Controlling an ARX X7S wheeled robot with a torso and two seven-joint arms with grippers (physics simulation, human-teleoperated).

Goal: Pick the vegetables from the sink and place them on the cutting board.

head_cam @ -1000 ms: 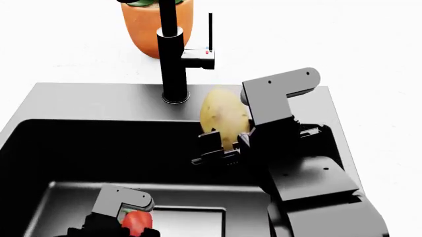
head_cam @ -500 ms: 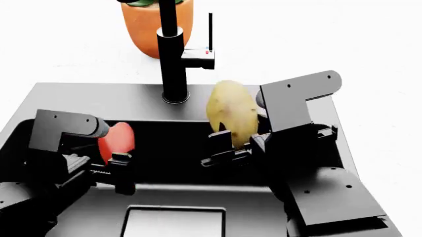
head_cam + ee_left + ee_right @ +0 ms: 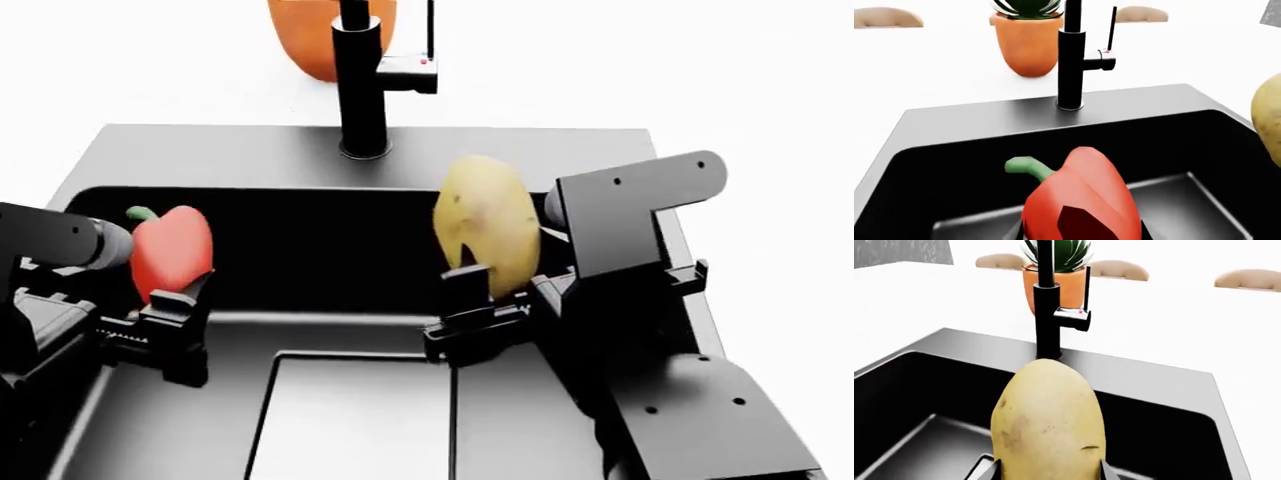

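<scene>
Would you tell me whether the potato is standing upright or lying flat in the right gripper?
Upright: the potato stands on end, long axis vertical, clamped low between the right gripper's jaws above the sink.

L end effector [image 3: 167,290] gripping pepper [image 3: 171,250]; R end effector [image 3: 501,290] gripping potato [image 3: 487,225]

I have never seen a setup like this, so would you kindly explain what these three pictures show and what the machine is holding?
These are simulator renders of a two-armed robot at a black sink. The head view looks down from the robot's head over both arms; the other two come from cameras near each arm's tool. The left tool holds a red bell pepper with a green stem; the right tool holds a speckled potato. Both vegetables are lifted over the basin. Behind the sink stand a black faucet and an orange plant pot. No cutting board is visible.
</scene>
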